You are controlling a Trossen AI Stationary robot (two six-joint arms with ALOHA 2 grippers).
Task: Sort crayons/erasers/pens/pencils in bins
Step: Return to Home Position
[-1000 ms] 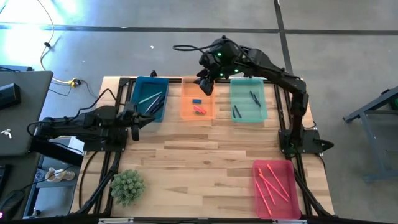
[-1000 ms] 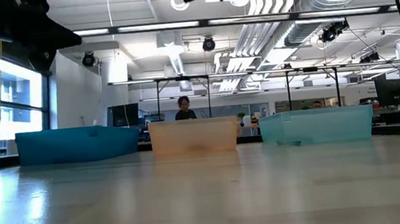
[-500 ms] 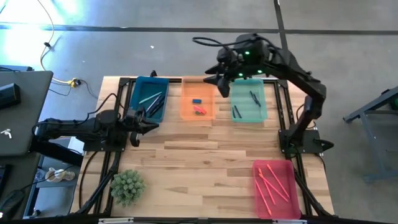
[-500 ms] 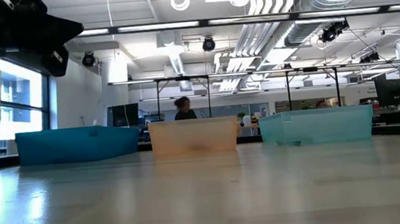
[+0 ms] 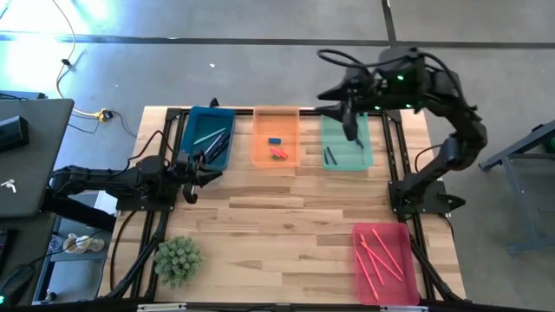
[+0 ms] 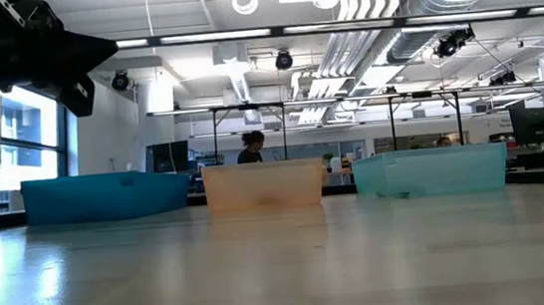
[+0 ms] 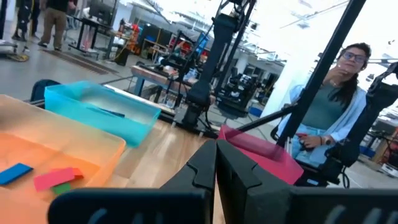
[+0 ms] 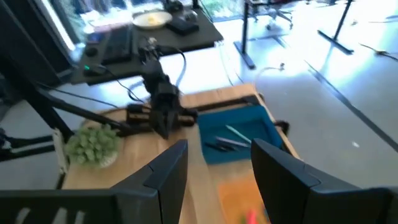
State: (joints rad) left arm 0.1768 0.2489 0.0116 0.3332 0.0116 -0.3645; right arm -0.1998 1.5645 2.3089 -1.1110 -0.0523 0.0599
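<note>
Along the far edge of the light wooden table (image 5: pixel 286 208), three shallow translucent plastic trays are lined up: a blue bin (image 5: pixel 198 121) on the left, an orange bin (image 5: pixel 276 121) in the middle and a teal-green bin (image 5: pixel 360 156) on the right. A fourth tray, the pink-red bin (image 5: pixel 408 290), is set at the near right corner and holds thin pink-red sticks (image 5: pixel 375 256).

The small stubby erasers are found in the orange bin: a blue block (image 5: pixel 274 140) lies apart from a pink-red block (image 5: pixel 277 152), and in the left wrist view a green block (image 7: pixel 62 186) is seen touching the pink-red one. Thin pale sticks (image 5: pixel 211 139) lie in the blue bin, and dark sticks (image 5: pixel 329 156) in the teal-green bin.

The right gripper (image 5: pixel 351 124) is held high above the far left part of the teal-green bin; its fingers (image 8: pixel 171 165) are spread apart and nothing is held between them. The left gripper (image 5: pixel 201 166) is stretched out level well above the table just near of the blue bin, with its fingers (image 7: pixel 202 168) pressed together on nothing.

A small green spiky plant (image 5: pixel 178 260) stands at the near left corner. Beyond the table a seated person (image 7: pixel 336 99) is seen.
</note>
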